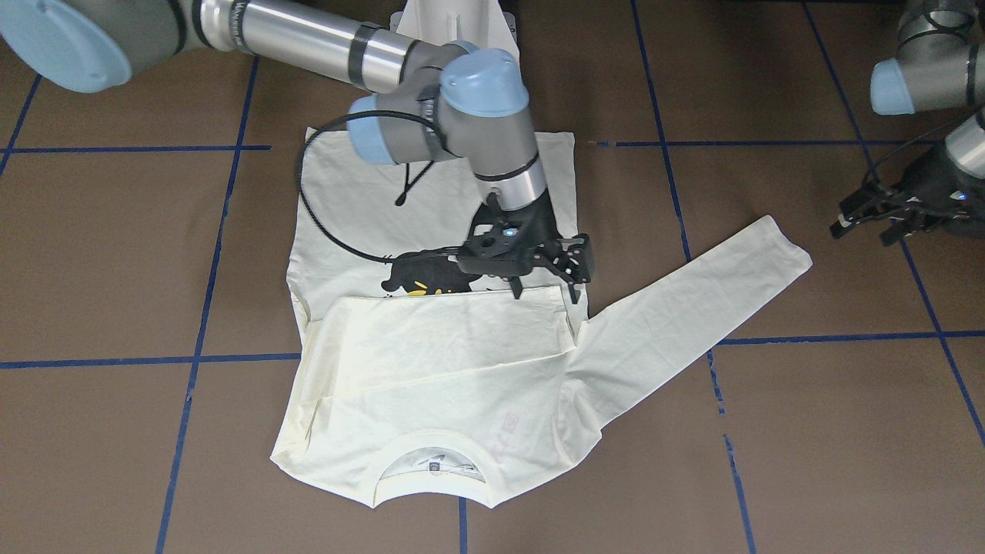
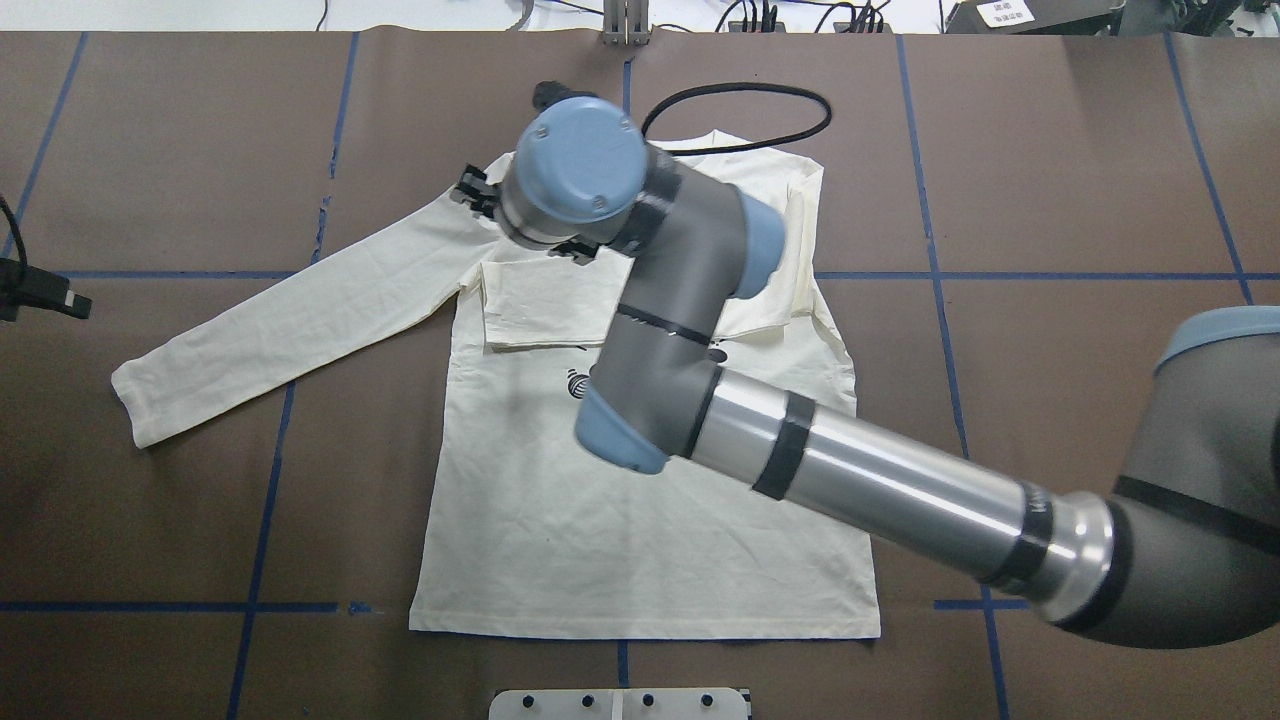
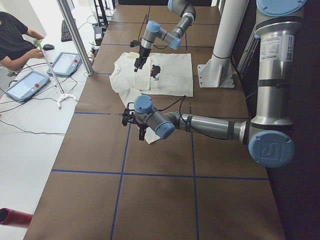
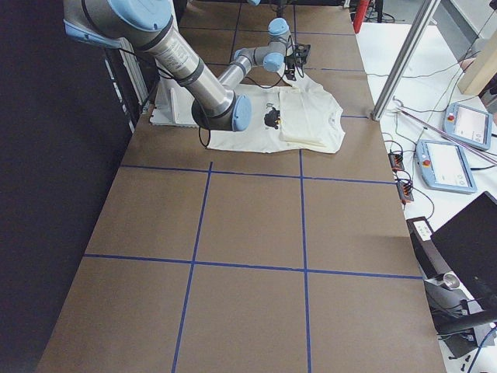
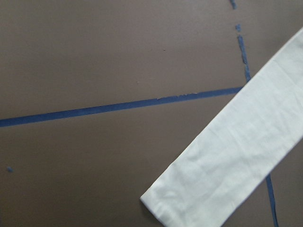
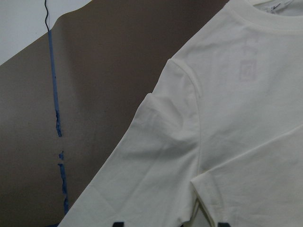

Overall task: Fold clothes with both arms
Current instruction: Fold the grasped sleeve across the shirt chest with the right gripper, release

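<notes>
The shirt (image 1: 431,362) lies flat on the brown bench (image 1: 115,254), in the middle, with its collar (image 1: 431,450) on the far side from the robot and its hem towards the robot's base. One sleeve is folded across the chest; this folded sleeve (image 1: 454,315) covers the lower part of the cat print (image 1: 423,277). The free sleeve (image 1: 692,308) stretches out flat at a slant towards the robot's left, crossing a blue tape line (image 1: 831,336).

The right arm (image 2: 850,470) reaches across the shirt's body from the robot's right. The right tool (image 1: 545,294) points down at the end of the folded sleeve, near the armpit of the free sleeve. Its fingers are apart with nothing clamped between them. In the right wrist view the two fingertips (image 6: 118,223) show at the bottom edge, spread over the shoulder cloth. Whether they touch the cloth cannot be told.

The left tool (image 1: 862,235) hangs over bare bench, near the cuff (image 5: 165,203) of the free sleeve but apart from it. Its fingers stand apart and hold nothing.

A person (image 3: 15,40) sits at a white table beyond the bench's far side.
</notes>
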